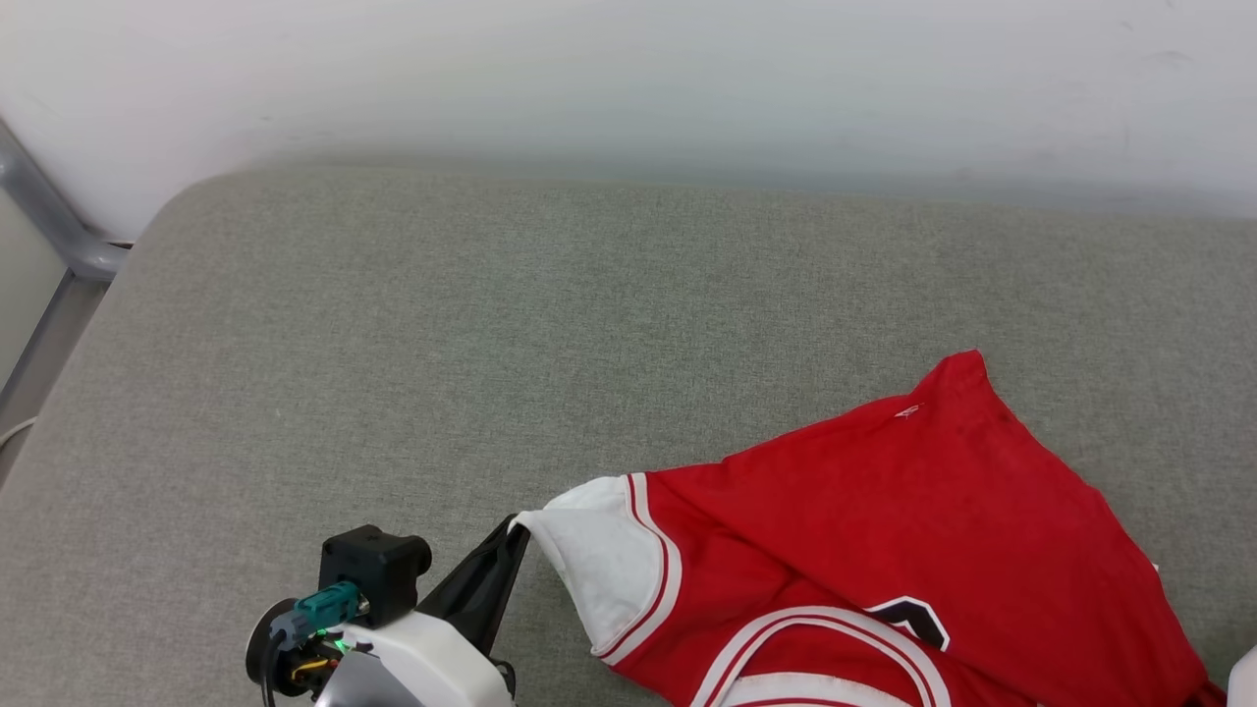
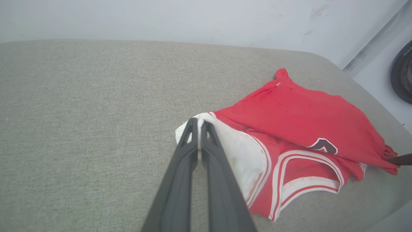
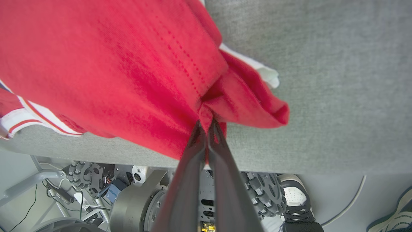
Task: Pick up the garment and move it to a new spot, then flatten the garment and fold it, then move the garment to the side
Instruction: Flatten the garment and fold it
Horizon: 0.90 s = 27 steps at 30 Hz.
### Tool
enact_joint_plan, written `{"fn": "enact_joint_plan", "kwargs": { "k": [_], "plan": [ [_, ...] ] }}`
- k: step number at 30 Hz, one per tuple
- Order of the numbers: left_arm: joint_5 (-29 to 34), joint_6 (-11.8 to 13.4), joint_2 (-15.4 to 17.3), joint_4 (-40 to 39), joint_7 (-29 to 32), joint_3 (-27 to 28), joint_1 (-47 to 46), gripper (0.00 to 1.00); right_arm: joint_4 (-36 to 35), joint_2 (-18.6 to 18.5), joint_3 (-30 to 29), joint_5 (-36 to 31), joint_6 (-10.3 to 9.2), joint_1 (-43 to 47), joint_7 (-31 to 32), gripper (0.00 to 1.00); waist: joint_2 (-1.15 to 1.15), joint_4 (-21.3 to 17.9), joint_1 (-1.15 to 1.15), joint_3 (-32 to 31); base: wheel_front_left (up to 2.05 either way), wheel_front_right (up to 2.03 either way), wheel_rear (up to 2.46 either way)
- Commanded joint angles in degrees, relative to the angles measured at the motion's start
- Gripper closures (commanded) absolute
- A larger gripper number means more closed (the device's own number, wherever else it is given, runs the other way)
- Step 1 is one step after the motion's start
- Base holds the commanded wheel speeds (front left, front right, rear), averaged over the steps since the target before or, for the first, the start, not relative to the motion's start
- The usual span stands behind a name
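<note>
Head view: the left arm reaches in from the lower left, its left gripper (image 1: 518, 523) pinched shut on the white sleeve (image 1: 599, 570) of the shirt (image 1: 884, 511), which lies crumpled on the grey cushion (image 1: 393, 344).
Left wrist view: the fingers (image 2: 186, 151) are closed on the sleeve's edge.
Right wrist view: the right gripper (image 3: 206, 124) is clamped tight on the red hem (image 3: 225, 106).

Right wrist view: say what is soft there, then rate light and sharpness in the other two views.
Right wrist view: the gripper near the lens is blurred, the garment's stitching distinct. Left wrist view: even light, the striped trim crisp, no glare. Head view: flat, diffuse light, only a soft shadow where the cushion meets the wall.
</note>
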Motion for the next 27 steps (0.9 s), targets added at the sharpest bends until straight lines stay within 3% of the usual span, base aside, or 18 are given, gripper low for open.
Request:
{"fn": "enact_joint_plan", "kwargs": {
  "k": [1,6,7,8,17,27],
  "plan": [
    [0.2,0.0,-0.2,0.1,-0.4,0.2,0.4,1.00,0.2,0.2,-0.2,0.2,-0.06,0.4,-0.2,1.00,0.00,0.0,0.01,0.0,0.00,0.00,0.00],
    [0.5,-0.2,-0.2,0.2,-0.5,0.1,-0.5,1.00,0.0,-0.6,0.7,0.5,-0.06,-0.4,-0.8,1.00,0.00,0.0,0.01,0.2,0.00,0.00,0.00],
    [0.5,-0.2,-0.2,0.1,-0.5,0.1,-0.6,1.00,-0.3,-0.9,0.9,0.6,-0.06,-0.8,-1.1,0.57,0.00,0.1,0.01,0.3,0.00,0.00,0.00],
    [0.5,-0.3,-0.1,0.0,-0.6,0.1,-0.6,1.00,-0.6,-1.2,1.3,0.9,-0.06,-1.1,-1.3,0.00,0.00,0.2,0.01,0.4,0.00,0.00,0.00],
    [1.2,-0.4,-0.1,-1.4,-0.8,-0.3,-1.7,1.00,-9.1,-3.4,3.8,5.5,-0.06,-8.7,2.4,0.00,0.00,1.4,0.01,2.9,0.00,0.00,0.00],
    [1.9,-1.4,-0.6,-3.0,-1.0,-0.7,-4.6,1.00,-8.6,-3.2,8.2,1.8,-0.06,-23.3,5.5,0.00,0.00,4.9,0.01,8.3,0.00,0.00,0.00]
  ]
}}
